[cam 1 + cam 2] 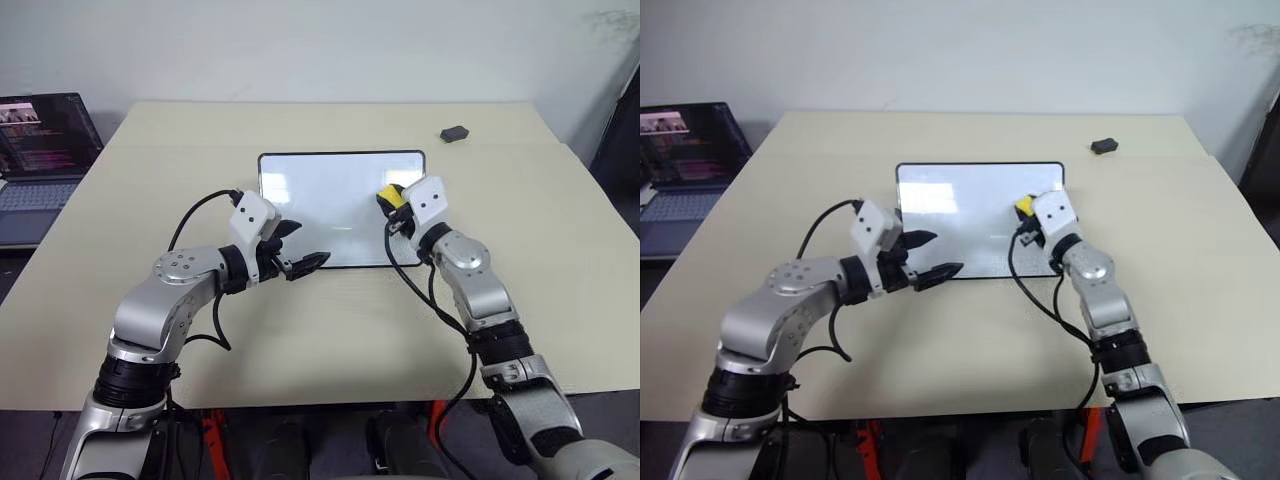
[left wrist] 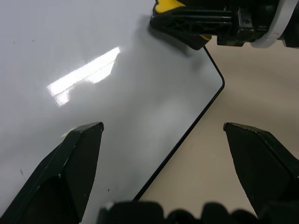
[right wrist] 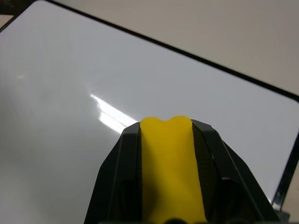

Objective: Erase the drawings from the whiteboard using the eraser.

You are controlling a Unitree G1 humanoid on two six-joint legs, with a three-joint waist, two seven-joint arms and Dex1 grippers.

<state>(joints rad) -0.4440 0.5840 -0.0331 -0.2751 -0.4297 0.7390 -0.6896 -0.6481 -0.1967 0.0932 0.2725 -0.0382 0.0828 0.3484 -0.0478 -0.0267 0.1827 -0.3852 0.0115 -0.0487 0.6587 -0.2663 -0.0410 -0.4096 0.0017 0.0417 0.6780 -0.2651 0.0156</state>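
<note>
Wiping with the eraser clenched in the right gripper over the whiteboard's right side, mid-table, calls for flat, overlapping strokes; no drawings visible. The left gripper, jaws released, could steady the board's near edge

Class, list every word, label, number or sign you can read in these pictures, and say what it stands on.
No text can be read.
laptop: coloured lines on its screen, too small to read.
whiteboard: no writing visible.
eraser: plain yellow, unmarked.
</note>
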